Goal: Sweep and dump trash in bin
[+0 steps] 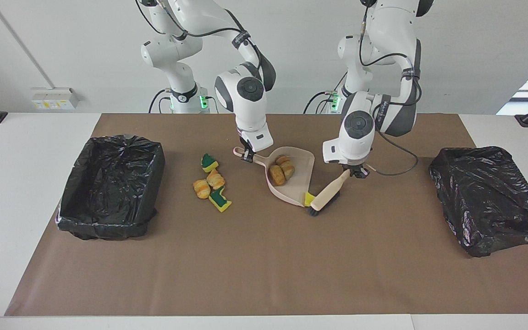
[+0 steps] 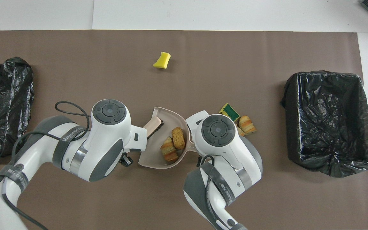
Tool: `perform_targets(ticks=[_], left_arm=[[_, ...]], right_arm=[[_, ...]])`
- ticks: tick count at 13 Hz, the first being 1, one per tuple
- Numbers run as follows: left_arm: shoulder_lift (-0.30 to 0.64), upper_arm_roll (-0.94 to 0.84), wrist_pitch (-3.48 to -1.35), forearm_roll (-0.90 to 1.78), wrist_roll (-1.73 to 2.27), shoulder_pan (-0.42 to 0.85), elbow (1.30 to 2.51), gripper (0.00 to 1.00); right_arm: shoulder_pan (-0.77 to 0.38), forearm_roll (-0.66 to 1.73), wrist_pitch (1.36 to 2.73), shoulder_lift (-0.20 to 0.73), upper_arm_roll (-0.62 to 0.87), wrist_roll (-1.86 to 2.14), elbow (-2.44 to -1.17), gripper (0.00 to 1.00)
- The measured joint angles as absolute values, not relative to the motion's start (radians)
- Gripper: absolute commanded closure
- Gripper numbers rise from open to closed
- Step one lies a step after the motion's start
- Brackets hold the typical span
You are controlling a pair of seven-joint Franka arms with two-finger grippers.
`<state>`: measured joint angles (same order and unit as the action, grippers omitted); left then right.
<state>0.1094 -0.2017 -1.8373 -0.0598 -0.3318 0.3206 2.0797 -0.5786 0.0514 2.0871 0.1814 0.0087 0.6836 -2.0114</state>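
Facing view: the left gripper [image 1: 354, 172] is clamped on the end of the beige brush [image 1: 326, 198]. The brush slants down from its jaws, and the bristles touch the brown mat at the mouth of the dustpan [image 1: 297, 185]. A yellow sponge scrap [image 1: 309, 198] sits just off the bristles, against the pan's lip. The right gripper [image 1: 247, 156] is closed on the dustpan's handle, and two bread-like lumps [image 1: 281, 170] lie in the pan just below its jaws. Four more bits [image 1: 211, 182] — two green-and-yellow sponge scraps and two bread lumps — lie beside the right gripper, toward the black-lined bin [image 1: 110, 183] at that arm's end of the table.

Overhead view: both sets of jaws are hidden under the wrists. The brush head lies inside the pan's mouth beside the two lumps. No yellow scrap shows at the lip here; one [image 2: 161, 60] lies alone on the mat, well away from both grippers. The two views disagree on this point.

The bits look light and soft, so they would likely skid or bounce under a hard stroke. Slow, low strokes suit them better — and the grip belongs on the tool handles, not on the scraps.
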Motion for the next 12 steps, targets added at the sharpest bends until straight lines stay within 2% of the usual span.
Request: perform_targets(ticks=[4, 7, 12], left_arm=[[0.104, -0.186, -1.84, -0.052, -0.244, 0.336, 2.052, 1.0], [0.173, -0.171, -1.862, -0.089, -0.281, 0.262, 1.881, 1.0], [0.386, -0.174, -1.925, -0.325, -0.506, 0.244, 1.572, 1.0]], right_arm=[[-0.579, 0.051, 2.088, 0.181, 0.009, 0.684, -2.011, 1.0], [-0.579, 0.052, 2.088, 0.181, 0.009, 0.682, -2.011, 1.0], [-0.581, 0.048, 2.088, 0.181, 0.009, 0.44, -1.995, 1.0]])
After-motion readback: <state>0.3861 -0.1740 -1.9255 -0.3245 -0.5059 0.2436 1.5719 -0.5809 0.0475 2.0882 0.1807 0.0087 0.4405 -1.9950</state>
